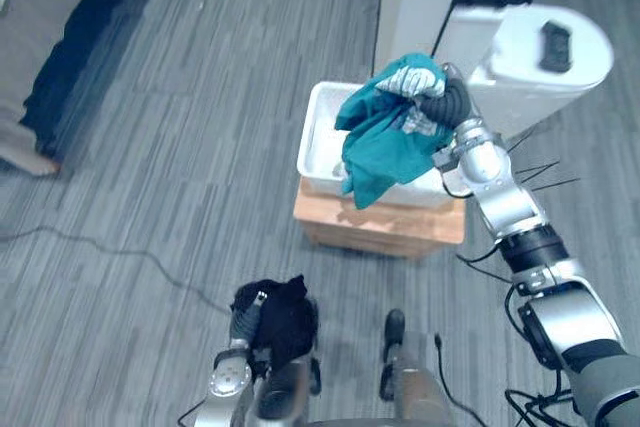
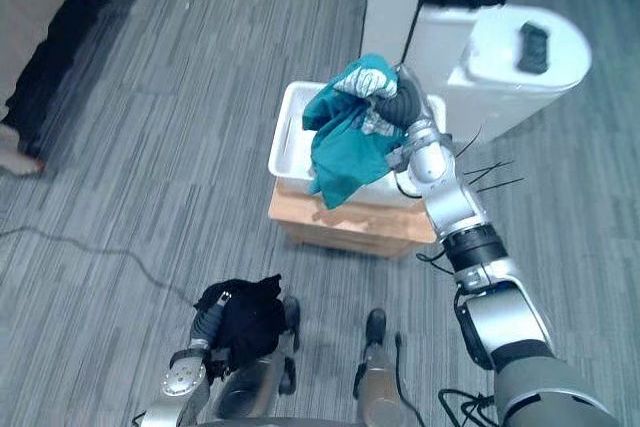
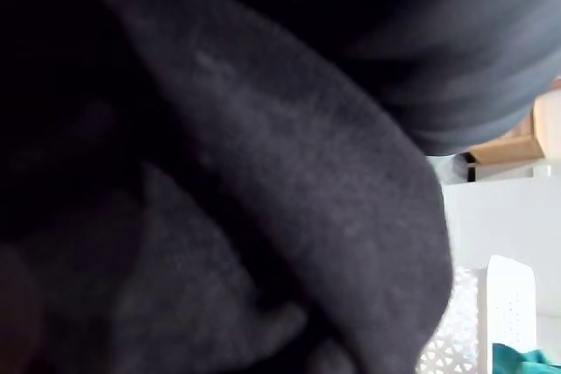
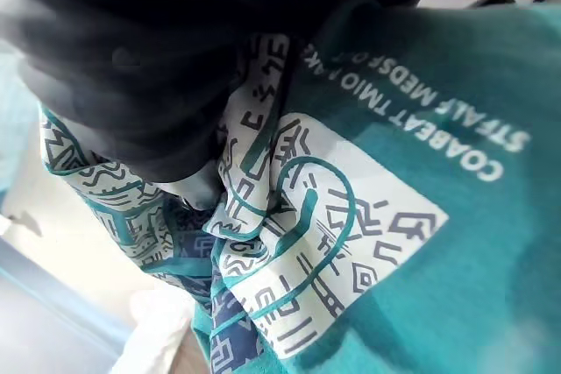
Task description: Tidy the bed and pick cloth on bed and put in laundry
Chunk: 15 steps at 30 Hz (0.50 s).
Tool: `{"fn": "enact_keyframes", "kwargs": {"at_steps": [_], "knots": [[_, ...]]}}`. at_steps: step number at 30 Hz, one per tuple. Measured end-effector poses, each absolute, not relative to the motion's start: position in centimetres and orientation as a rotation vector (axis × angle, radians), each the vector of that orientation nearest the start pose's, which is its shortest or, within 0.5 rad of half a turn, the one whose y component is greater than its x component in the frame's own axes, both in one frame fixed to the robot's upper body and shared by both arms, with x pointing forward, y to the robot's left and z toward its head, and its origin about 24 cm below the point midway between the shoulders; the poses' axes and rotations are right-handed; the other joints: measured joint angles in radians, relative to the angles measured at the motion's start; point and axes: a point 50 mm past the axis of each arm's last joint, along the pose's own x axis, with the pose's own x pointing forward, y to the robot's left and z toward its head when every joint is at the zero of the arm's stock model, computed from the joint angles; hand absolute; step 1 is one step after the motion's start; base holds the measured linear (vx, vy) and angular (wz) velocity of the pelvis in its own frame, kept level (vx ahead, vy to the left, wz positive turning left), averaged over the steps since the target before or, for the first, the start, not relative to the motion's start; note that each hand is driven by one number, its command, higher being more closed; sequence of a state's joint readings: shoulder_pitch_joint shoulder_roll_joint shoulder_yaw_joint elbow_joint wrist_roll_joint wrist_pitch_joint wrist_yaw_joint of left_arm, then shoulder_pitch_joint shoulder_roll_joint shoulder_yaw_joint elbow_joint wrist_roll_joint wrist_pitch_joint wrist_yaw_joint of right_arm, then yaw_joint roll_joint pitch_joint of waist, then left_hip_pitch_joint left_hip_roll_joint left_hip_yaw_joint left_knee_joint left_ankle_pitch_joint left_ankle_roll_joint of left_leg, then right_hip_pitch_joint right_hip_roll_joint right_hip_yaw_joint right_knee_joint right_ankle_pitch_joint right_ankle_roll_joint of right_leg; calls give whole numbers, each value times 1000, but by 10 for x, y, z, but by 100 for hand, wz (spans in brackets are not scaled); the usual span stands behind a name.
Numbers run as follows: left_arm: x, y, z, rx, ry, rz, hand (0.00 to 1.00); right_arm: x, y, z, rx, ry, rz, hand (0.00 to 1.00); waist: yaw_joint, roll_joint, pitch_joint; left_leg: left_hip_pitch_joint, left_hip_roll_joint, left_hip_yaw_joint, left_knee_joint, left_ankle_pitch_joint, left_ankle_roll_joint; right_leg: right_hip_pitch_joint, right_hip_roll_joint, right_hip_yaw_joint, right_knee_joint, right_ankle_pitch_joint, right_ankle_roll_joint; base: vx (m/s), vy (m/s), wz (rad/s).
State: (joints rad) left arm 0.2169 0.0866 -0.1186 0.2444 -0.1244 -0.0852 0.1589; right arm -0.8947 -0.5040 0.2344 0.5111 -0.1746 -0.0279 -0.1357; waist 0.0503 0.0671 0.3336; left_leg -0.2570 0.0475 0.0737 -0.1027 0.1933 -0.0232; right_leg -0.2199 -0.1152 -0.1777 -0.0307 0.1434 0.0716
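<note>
A teal cloth (image 1: 380, 142) with a white patterned print hangs bunched from my right hand (image 1: 452, 99), which is shut on it. It dangles just above the right part of a white laundry basket (image 1: 318, 137), its lower edge draping over the front rim. In the right wrist view the teal cloth (image 4: 421, 243) lies close against the hand's dark cover. Low down by my body, my left hand (image 1: 245, 319) carries a bunched black cloth (image 1: 285, 317) that hangs below the hand. The same black cloth (image 3: 263, 172) lies right up against the left wrist camera.
The basket stands on a low wooden box (image 1: 380, 222). Behind it to the right is a white lidded bin (image 1: 530, 57) with a dark object on top. The bed (image 1: 30, 7) with a dark skirt is at the far upper left. Grey carpet lies between.
</note>
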Motion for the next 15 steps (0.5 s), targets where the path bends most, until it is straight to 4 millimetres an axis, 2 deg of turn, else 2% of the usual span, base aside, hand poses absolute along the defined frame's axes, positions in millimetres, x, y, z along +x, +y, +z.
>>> {"fn": "enact_keyframes", "kwargs": {"at_steps": [1, 4, 5, 10, 15], "knots": [[188, 160, -46, -16, 348, 120, 100, 388, -184, 231, -760, -428, -93, 100, 3, 13, 11, -21, -1, -10, 0, 8, 0, -15, 0, -9, -2, 6, 3, -60, -10, 19], [193, 152, -37, -33, 299, 84, 100, 393, -205, 234, -769, -382, -179, 100, 18, 31, 34, -35, -2, -23, 0, 14, 0, -21, 0, -20, -6, 11, 2, -29, -13, 15], [194, 148, -33, -49, 281, 72, 100, 394, -216, 231, -759, -351, -219, 0, 19, 38, 37, -42, -3, -35, 0, 19, 4, -21, 1, -31, -6, 11, 2, -8, -19, 18], [202, 140, -9, -76, 169, 24, 100, 399, -248, 213, -736, -190, -331, 0, 19, 40, 38, -31, -3, -42, 5, 28, 8, -6, 2, -39, -6, 12, 1, 21, -24, 8], [211, 137, 25, -87, 11, -23, 100, 396, -260, 206, -773, -148, -381, 0, 8, 41, 37, 32, 0, -14, -1, 15, 5, 48, 3, -15, -6, -2, -4, -6, -12, -8]]}}
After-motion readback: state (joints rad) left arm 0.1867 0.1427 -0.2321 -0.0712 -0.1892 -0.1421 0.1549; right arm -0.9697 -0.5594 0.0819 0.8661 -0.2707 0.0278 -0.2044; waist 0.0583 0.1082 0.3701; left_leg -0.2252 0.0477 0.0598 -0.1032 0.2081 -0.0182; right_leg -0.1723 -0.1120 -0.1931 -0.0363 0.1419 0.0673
